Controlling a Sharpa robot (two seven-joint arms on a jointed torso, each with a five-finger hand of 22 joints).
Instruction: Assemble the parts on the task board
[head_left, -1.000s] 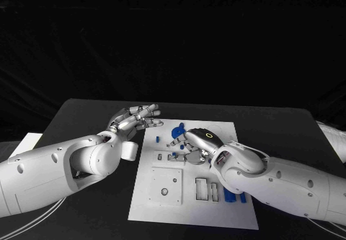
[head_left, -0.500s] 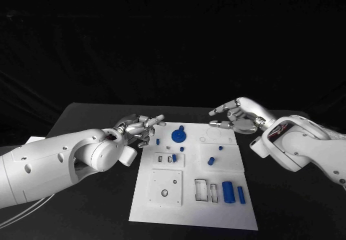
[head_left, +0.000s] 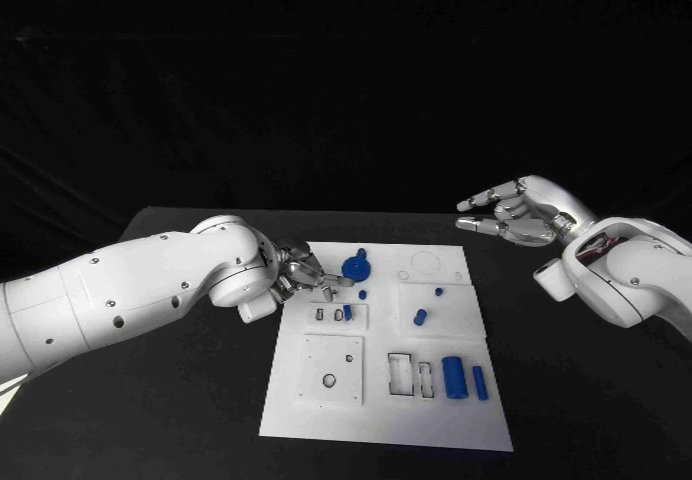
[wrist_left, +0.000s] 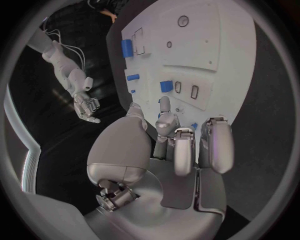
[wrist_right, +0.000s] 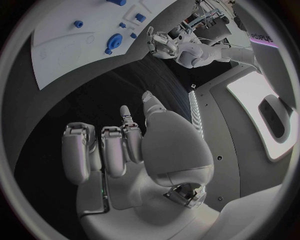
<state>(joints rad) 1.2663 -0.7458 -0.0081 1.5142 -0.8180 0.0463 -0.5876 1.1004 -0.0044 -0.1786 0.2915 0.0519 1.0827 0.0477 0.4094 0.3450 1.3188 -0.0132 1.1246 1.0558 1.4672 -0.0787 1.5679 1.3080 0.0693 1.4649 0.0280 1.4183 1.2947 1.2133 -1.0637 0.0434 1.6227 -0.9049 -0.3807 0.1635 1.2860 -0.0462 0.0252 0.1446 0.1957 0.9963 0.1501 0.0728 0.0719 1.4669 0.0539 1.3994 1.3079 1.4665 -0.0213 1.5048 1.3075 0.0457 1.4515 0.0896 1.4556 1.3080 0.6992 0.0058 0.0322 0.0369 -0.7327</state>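
Black cloth behind and a matt black table (head_left: 173, 400) under us frame the flat white rectangular task board (head_left: 375, 425), which lies lengthwise away from us at the table's middle. On it we see smooth blue plastic parts: a round blue disc with a knob (head_left: 356, 267) near the far edge, a small blue peg (head_left: 420, 319) at mid-board, and a stubby blue cylinder (head_left: 456, 377) beside a slim blue bar (head_left: 479, 381) at the near right, both lying with their long axes along the board's length. Rectangular slots and a square inset plate (head_left: 332, 371) mark the left half.

Our left hand (head_left: 306, 275), silver and jointed, hovers low over the board's far left corner, just beside the disc, which lies to its right. Its fingers are curled in fairly close; the left wrist view shows nothing between them, though a tiny blue piece (wrist_left: 194, 126) sits at the fingertips and we cannot tell whether it is touched.

Our right hand (head_left: 515, 212) hangs raised off the board's far right corner, well apart from every part, fingers loosely bent and apart, holding nothing.

We judge the left hand nearer the disc and the small pieces; the cylinder and bar are closer to the right arm's side.
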